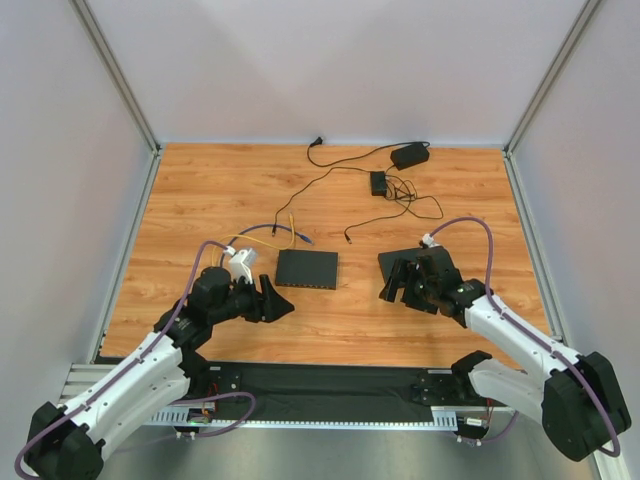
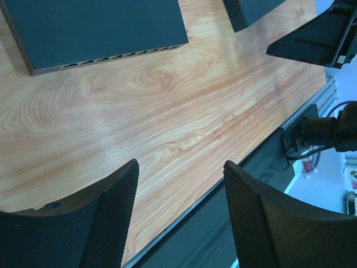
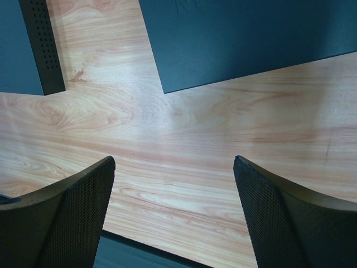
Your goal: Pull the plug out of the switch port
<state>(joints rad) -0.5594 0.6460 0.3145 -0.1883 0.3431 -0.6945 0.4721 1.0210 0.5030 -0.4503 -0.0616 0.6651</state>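
The switch (image 1: pixel 307 268), a flat black oblong box, lies mid-table. The left wrist view shows it at the top left (image 2: pixel 95 25), with its row of sockets (image 2: pixel 111 58) along the near edge; no plug shows in them. Thin yellow and blue cables (image 1: pixel 285 236) lie just behind the switch; I cannot tell whether any is plugged in. My left gripper (image 1: pixel 283 304) (image 2: pixel 181 167) is open and empty, just left and in front of the switch. My right gripper (image 1: pixel 397 290) (image 3: pixel 175 162) is open and empty, to the switch's right.
A squarer black slab (image 1: pixel 425 264) (image 3: pixel 251 39) lies under my right wrist. A black power adapter (image 1: pixel 409 155), a small black box (image 1: pixel 378 183) and tangled black cords (image 1: pixel 415 200) lie at the back. The table's near edge (image 2: pixel 223 184) lies clear of my left fingers.
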